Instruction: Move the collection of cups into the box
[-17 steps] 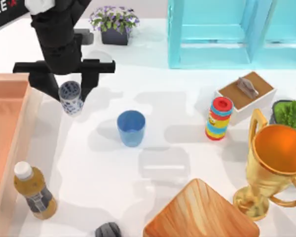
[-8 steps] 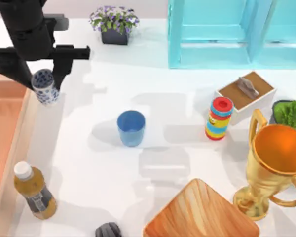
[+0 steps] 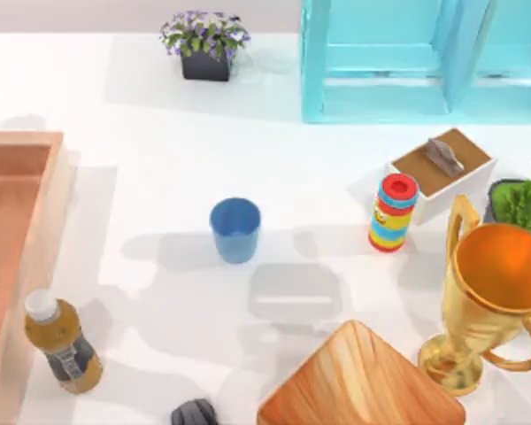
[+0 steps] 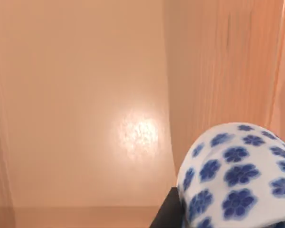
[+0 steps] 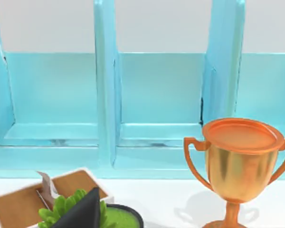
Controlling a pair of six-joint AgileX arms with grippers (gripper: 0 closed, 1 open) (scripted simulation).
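Note:
The white cup with blue flowers [image 4: 237, 175] hangs close in the left wrist view, over the orange-brown floor of the box [image 4: 85, 118]. My left gripper [image 4: 228, 223] is shut on it, and one dark finger [image 4: 167, 213] shows beside the cup. The box's wooden wall [image 3: 22, 140] runs along the top view's left edge. On the white table, about mid-way across, the plain blue cup [image 3: 235, 228] stands upright, with no gripper near it. My right arm is parked; a dark fingertip [image 5: 83, 211] of its gripper shows in the right wrist view.
A juice bottle [image 3: 62, 343] stands just right of the box's wall. At the right are a ring-stack toy [image 3: 393, 212], a small white box [image 3: 442, 173], a green plant [image 3: 520, 204] and a gold trophy [image 3: 496, 292]. A wooden board [image 3: 358, 381] lies in front, a cyan shelf [image 3: 407, 62] and flowers [image 3: 205, 44] behind.
My left arm has carried the flowered cup to the left, out of the top view, and it now hangs over the box. The blue cup has not moved.

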